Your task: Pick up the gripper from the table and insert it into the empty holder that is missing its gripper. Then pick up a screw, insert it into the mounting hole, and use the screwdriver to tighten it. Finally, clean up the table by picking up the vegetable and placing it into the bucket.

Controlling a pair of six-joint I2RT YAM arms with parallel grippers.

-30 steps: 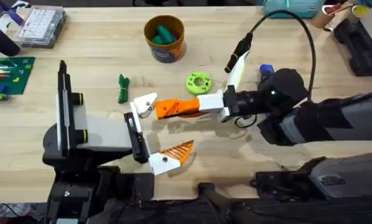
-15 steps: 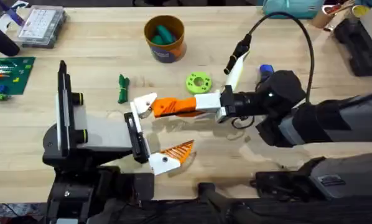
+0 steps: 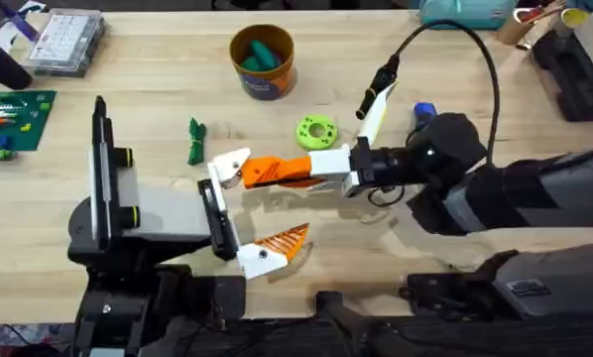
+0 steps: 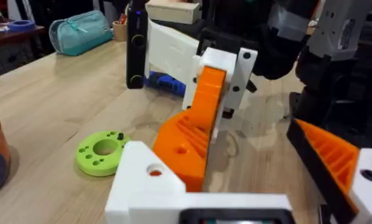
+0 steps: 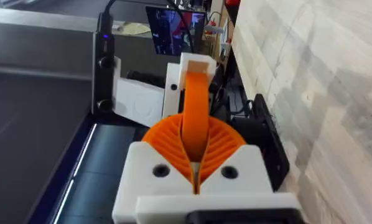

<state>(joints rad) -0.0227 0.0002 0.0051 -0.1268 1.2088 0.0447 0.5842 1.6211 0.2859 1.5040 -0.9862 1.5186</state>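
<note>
Item, nearest my bases: my left gripper (image 3: 245, 213), fingers spread wide apart and holding nothing; its near finger carries an orange ribbed pad (image 3: 283, 241). Its far finger is the bare white holder (image 3: 232, 167), and the mounting hole (image 4: 155, 170) shows on the holder's face in the left wrist view. Item, just beyond: my right gripper (image 3: 301, 171), reaching in from the right and clamped on the gripper (image 3: 262, 174). The pointed orange piece lies against the holder's inner side, touching it; I cannot tell whether it is fully seated. In the right wrist view my two orange pads (image 5: 167, 146) close on the piece (image 5: 195, 99) from both sides. Item, open room: bare table (image 3: 158, 149) between my two left fingers and to the left of the holder. Item, just past my right gripper: a lime-green ring (image 3: 316, 131), near but apart. Item, left of the ring: the vegetable (image 3: 195, 141), lying alone on the wood with free board around it. Item, to the right: the screwdriver (image 3: 423, 111), a blue end showing beside my right arm, with my black-cabled wrist camera next to it. Item, farther: the bucket (image 3: 262, 61), upright, with teal pieces inside. Item, far left edge: a green board (image 3: 14, 114) and a clear parts box (image 3: 66, 40).
</note>
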